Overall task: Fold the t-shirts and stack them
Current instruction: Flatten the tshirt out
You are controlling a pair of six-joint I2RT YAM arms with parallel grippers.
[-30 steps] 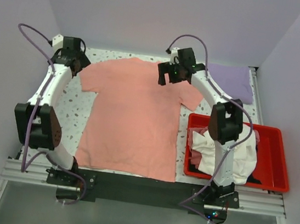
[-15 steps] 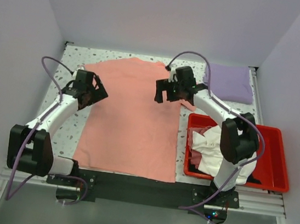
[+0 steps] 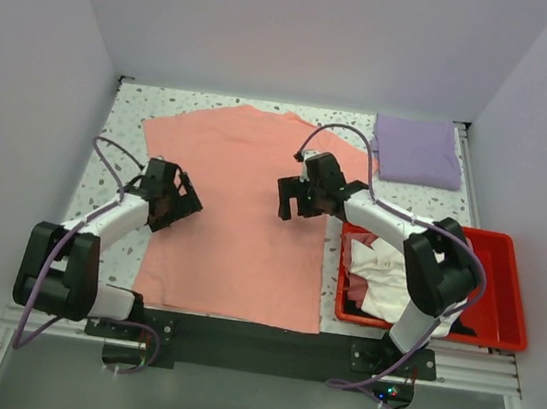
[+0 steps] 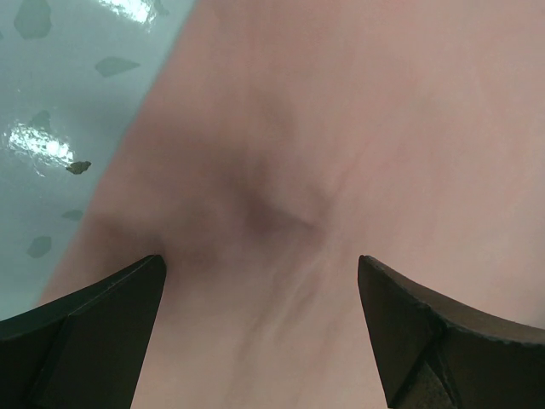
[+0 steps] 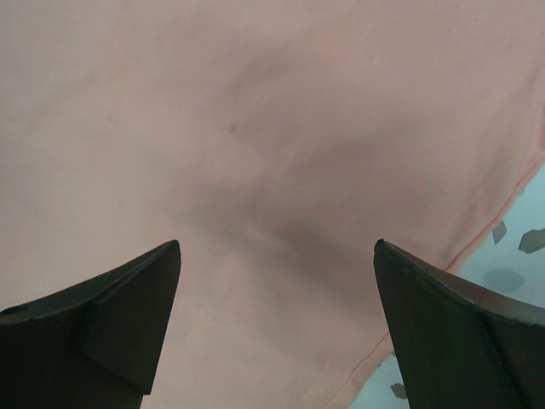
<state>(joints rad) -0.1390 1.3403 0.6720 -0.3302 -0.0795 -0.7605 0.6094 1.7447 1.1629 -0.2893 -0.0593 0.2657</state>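
Two arms work over one salmon-pink t-shirt (image 3: 240, 230), spread flat on the speckled table (image 3: 130, 110), collar at the far side and hem by the arm bases. A lavender t-shirt (image 3: 419, 151) lies folded in the far right corner, apart from the pink one. A red bin (image 3: 504, 308) sits just right of the pink tee and holds crumpled cream-white tees (image 3: 383, 279). The right arm crosses the bin's far left corner.

The left gripper (image 3: 183, 201) hangs over the pink tee's left edge at mid-height. We see its jaws spread wide in the left wrist view (image 4: 260, 273), with only pink cloth and a strip of table beneath. The right gripper (image 3: 293, 207) is over the tee's right half, jaws equally wide (image 5: 277, 256), above cloth near its edge. Neither has hold of anything.

One second ago both grippers were at the far side by the sleeves. Both have since come nearer, toward the middle. The pink tee lies in about the same place.
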